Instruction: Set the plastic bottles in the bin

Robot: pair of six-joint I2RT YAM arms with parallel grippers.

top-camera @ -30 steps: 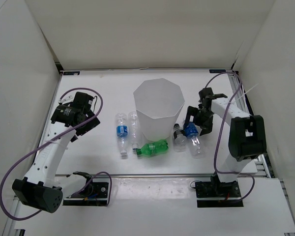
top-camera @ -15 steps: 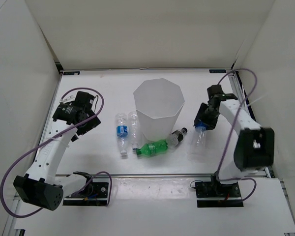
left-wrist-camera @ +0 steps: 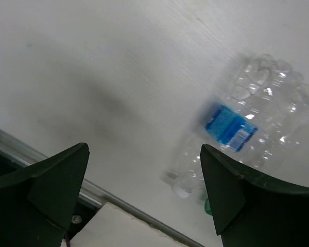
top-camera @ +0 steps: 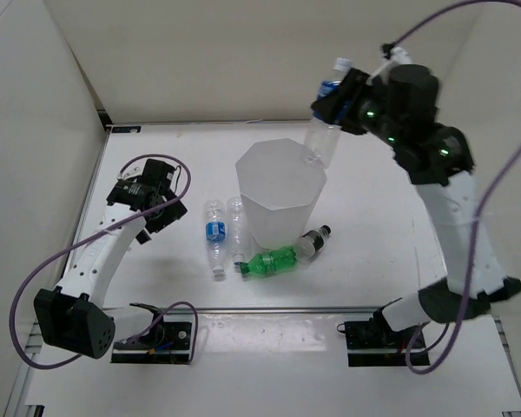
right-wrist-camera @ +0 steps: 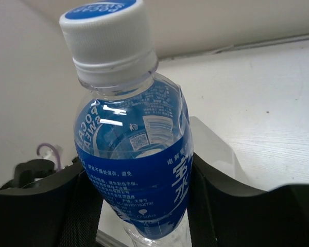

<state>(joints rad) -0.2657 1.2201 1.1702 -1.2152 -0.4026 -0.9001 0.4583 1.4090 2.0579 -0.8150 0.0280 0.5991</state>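
Top external view — right gripper (top-camera: pixel 331 94) is pinching a blue-labelled bottle (top-camera: pixel 319 141) above the bin (top-camera: pixel 278 221), left gripper (top-camera: pixel 159 211) is hanging spread.

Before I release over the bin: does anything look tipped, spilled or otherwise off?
Nothing stands out. The bin stands upright; the right gripper holds a blue-labelled bottle roughly over its rim. The green bottle, dark-labelled bottle and two clear bottles lie on their sides beside it, with no spill or damage visible.

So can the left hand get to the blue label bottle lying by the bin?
Probably yes. The left hand is open near the blue-labelled bottle, with only bare table between them.
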